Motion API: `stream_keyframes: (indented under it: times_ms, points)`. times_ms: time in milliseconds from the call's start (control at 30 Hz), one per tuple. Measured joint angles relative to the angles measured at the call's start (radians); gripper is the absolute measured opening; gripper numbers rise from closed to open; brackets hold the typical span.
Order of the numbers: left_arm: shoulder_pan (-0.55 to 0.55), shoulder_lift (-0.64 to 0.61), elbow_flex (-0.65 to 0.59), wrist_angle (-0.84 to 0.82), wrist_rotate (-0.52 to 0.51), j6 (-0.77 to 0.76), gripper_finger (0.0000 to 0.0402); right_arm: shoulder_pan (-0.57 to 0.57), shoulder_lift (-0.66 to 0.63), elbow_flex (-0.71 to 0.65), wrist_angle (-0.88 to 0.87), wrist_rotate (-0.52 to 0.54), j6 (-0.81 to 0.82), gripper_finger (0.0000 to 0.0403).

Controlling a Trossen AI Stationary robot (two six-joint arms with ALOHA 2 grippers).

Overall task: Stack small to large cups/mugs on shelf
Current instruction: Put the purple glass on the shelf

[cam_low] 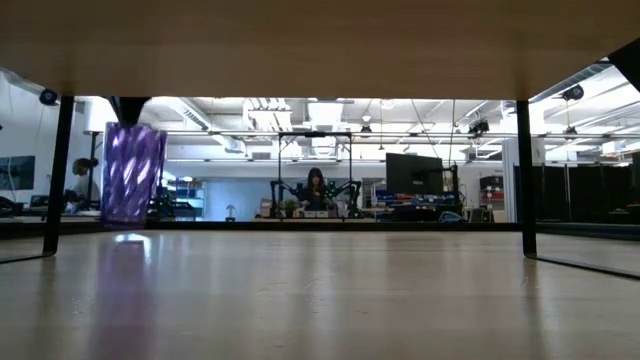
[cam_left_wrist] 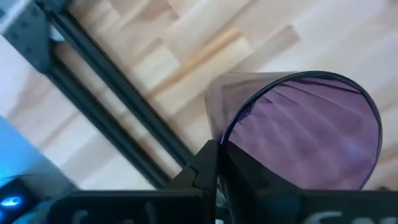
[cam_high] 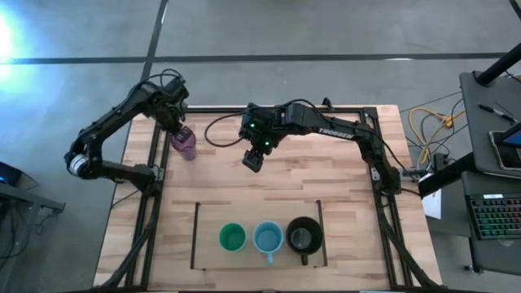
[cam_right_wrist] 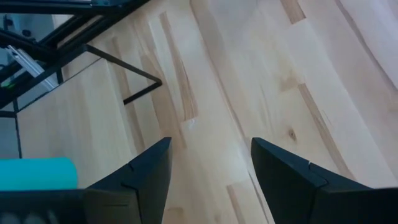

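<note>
Seen from above, your left gripper (cam_high: 181, 130) is at the far left corner of the table, clamped on the rim of the purple tumbler (cam_high: 184, 144); the left wrist view shows a dark finger (cam_left_wrist: 208, 171) pinching the tumbler's wall. In the low view the tumbler (cam_low: 131, 173) hangs upright, apparently just clear of the tabletop. Your right gripper (cam_high: 253, 159) hovers over the bare middle of the table with its fingers partly open and nothing between them. The shelf (cam_high: 199, 236), the area outlined in thin dark lines at the near edge, holds the green cup (cam_high: 232, 238), the light-blue mug (cam_high: 268, 238) and the black mug (cam_high: 304, 236) in a row, close together.

Risks, as I judge them: a one-wall rim grip may let the tumbler swing or slip during the carry. The black frame rail (cam_high: 155, 175) runs just beside it and could catch it. Lowering it off-centre into the green cup could tip both
</note>
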Motion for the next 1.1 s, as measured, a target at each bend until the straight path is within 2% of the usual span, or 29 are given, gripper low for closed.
stream_keyframes:
  times_ms: [167,367,533,700,967,1100]
  points:
    - [-0.005,-0.125,0.022,-0.032,0.142,-0.072,0.0001,0.000,-0.013,0.000,-0.005,0.001,-0.001,0.0211]
    - [-0.054,-0.267,0.115,-0.142,0.190,-0.202,0.0000,0.000,-0.013,0.000,-0.084,0.061,-0.017,0.0211]
    - [-0.121,-0.356,0.215,-0.136,0.327,-0.372,0.0000,0.000,-0.013,0.000,-0.095,0.081,-0.019,0.0211]
    - [-0.197,-0.418,0.301,-0.136,0.391,-0.531,0.0000,0.000,-0.013,0.000,-0.092,0.082,-0.019,0.0211]
    - [-0.232,-0.524,0.322,-0.138,0.584,-0.662,0.0000,0.002,-0.013,0.000,-0.058,0.080,0.008,0.0211]
    - [-0.232,-0.564,0.313,-0.137,0.602,-0.692,0.0000,0.007,-0.013,0.000,0.006,0.070,0.040,0.0211]
